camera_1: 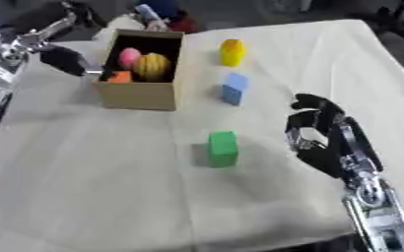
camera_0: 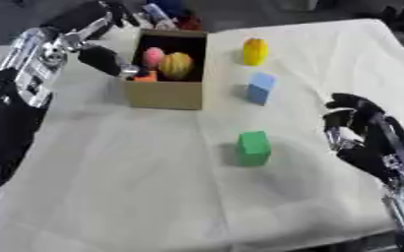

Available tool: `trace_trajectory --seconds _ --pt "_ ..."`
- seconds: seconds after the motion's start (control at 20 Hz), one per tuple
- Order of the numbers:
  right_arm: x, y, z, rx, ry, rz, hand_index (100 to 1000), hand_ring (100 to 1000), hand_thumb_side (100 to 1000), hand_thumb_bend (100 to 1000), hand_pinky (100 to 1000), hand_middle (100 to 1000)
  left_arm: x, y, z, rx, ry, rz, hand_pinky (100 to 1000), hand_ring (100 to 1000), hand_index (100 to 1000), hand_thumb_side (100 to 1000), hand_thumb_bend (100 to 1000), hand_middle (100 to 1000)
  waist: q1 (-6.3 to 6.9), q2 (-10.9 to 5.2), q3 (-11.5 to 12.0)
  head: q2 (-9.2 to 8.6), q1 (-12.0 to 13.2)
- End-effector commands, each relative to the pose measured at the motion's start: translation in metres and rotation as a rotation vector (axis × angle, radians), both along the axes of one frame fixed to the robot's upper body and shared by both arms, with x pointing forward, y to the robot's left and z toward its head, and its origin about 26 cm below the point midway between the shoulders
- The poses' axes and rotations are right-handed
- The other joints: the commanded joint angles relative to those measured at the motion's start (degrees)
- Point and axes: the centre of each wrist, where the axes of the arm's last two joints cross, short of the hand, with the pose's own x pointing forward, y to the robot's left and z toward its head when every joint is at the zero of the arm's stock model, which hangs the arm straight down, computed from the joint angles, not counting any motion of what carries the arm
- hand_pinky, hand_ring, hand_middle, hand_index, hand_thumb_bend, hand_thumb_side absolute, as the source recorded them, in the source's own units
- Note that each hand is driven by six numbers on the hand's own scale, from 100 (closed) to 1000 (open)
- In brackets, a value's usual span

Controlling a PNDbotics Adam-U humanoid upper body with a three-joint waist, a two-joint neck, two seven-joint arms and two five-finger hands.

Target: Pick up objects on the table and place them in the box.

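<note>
- Left eye view: a cardboard box was seen standing open-topped on the cloth-covered tabletop, and it is taken as the landmark below.
- Inside the box, a pink rounded object, a yellow-orange ribbed object and an orange piece at the near-left corner were already lying; roughly half the task was judged done.
- The left hand was held at the left wall of the box, its dark fingers reaching over the rim just by the orange piece. The piece had just been let go.
- To the right of the box, a yellow object was standing apart from it, with a blue block nearer the camera than that.
- A green block was set in front and to the right of the box, well apart from it.
- The right hand was held far right of the box, near the green block but not touching it, its fingers curled around nothing; it was judged to be poised for that block.
</note>
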Motion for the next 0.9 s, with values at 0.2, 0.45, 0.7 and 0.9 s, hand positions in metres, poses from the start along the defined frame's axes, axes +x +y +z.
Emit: trace_trajectory --seconds 0.2,0.45,0.7,0.9 --pt "0.007 -0.02 0.044 -0.273 -0.07 0.127 877 716 183 100 720 729 -0.049 0.028 0.019 -0.358 -0.127 -0.02 746 711 744 480 642 678 -0.95 -1.8 1.5 0.26 -0.8" --pt "0.015 -0.023 0.065 -0.519 -0.043 0.285 933 771 309 100 748 776 -0.081 0.039 -0.003 -0.528 -0.106 -0.003 730 695 720 476 627 653 -1.26 -1.56 2.9 0.26 -1.2" --pt "0.026 -0.015 0.076 -0.741 -0.012 0.424 958 805 339 169 767 806 -0.102 0.046 -0.029 -0.593 -0.06 0.046 731 697 719 491 621 653 -1.45 -1.4 4.0 0.26 -1.4" --pt "0.037 -0.012 0.075 -0.896 0.006 0.477 978 829 339 274 782 842 -0.111 0.049 -0.049 -0.638 -0.018 0.08 727 693 714 501 610 647 -1.7 -1.32 4.7 0.26 -1.7"
